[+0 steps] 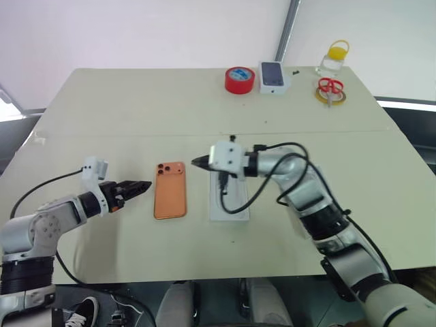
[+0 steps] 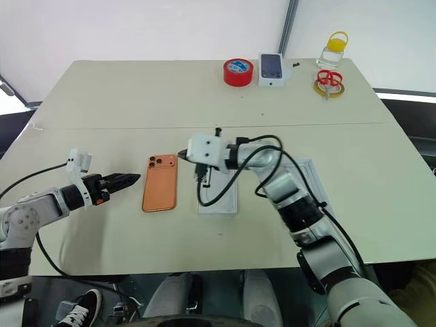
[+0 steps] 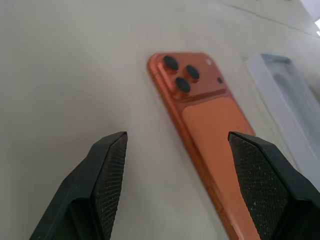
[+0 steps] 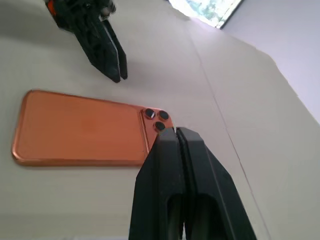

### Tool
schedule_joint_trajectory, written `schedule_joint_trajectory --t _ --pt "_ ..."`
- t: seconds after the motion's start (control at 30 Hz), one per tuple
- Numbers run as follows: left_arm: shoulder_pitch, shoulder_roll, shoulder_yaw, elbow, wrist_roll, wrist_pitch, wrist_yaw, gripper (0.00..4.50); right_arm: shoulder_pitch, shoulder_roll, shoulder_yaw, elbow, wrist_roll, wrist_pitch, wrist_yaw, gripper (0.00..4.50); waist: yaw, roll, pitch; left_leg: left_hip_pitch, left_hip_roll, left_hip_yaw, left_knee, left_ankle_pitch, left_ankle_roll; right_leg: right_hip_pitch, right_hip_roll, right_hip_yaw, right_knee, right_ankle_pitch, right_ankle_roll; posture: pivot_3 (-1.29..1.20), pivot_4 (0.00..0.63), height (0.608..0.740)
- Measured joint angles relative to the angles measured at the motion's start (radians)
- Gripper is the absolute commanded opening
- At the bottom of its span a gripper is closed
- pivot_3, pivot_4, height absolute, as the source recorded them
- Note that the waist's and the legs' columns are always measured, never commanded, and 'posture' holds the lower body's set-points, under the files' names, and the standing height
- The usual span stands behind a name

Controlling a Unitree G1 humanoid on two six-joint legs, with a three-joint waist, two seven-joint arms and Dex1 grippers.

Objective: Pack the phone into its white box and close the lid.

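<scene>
The orange phone [image 1: 169, 189] lies back up on the table, its camera cluster at the far end. My left gripper [image 1: 143, 185] hovers just left of it, open, its fingers [image 3: 112, 165] spread with nothing between them. My right gripper [image 1: 199, 162] is shut and empty, pointing left, with its tip [image 4: 175, 132] raised just right of the phone's far right corner. The white box [image 2: 228, 204] lies right beside the phone, under my right wrist and its cable. The lid [image 2: 308, 172] sits further right, mostly hidden behind my right forearm.
At the table's far edge stand a red tape roll [image 1: 240, 80], a small box printed with a dark phone [image 1: 273, 77], red-handled scissors on a yellow ring [image 1: 330, 90] and a yellow-capped bottle [image 1: 334, 60]. A seam crosses the table behind the phone.
</scene>
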Motion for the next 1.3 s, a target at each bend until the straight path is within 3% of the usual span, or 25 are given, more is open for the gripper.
schedule_joint_trajectory --t 0.23,0.5,0.8,0.97,1.3 --pt "-0.055 -0.019 0.039 -0.003 -0.05 0.168 0.077 3.4 -0.032 -0.004 0.146 0.159 -0.153 -0.058 0.042 0.06 -0.006 0.0 0.0 0.0 -0.002 0.0 0.0 0.001 -0.002 0.0 -0.001 0.0 0.0 0.0 0.0 0.0 0.15 0.74" --pt "-0.062 -0.066 0.079 -0.009 -0.079 0.22 0.113 3.4 -0.055 0.053 0.148 0.195 -0.171 -0.019 0.06 0.06 -0.004 0.0 0.0 0.0 -0.002 -0.001 -0.001 0.002 -0.004 0.0 -0.001 0.0 0.0 0.0 0.0 0.0 0.15 0.74" --pt "-0.092 -0.121 0.05 -0.016 -0.078 0.239 0.136 3.4 -0.103 0.095 0.176 0.275 -0.288 -0.012 -0.019 0.06 -0.001 0.001 -0.002 0.002 -0.003 -0.001 -0.001 0.003 -0.005 0.001 -0.002 0.0 0.0 -0.001 -0.002 0.0 0.15 0.74" --pt "-0.132 -0.193 0.052 -0.006 -0.078 0.267 0.184 3.4 -0.103 0.098 0.175 0.275 -0.296 -0.013 -0.018 0.06 0.004 0.002 -0.003 0.005 -0.004 -0.002 -0.001 0.002 -0.005 0.005 -0.003 0.0 0.0 -0.001 -0.002 0.0 0.15 0.74" --pt "-0.246 -0.333 0.146 0.048 -0.106 0.497 0.276 3.4 -0.103 0.101 0.172 0.289 -0.308 -0.026 -0.024 0.06 -0.001 0.002 -0.003 0.011 -0.005 -0.002 -0.002 0.002 -0.004 0.01 -0.003 0.0 0.0 -0.001 -0.001 0.0 0.15 0.74"
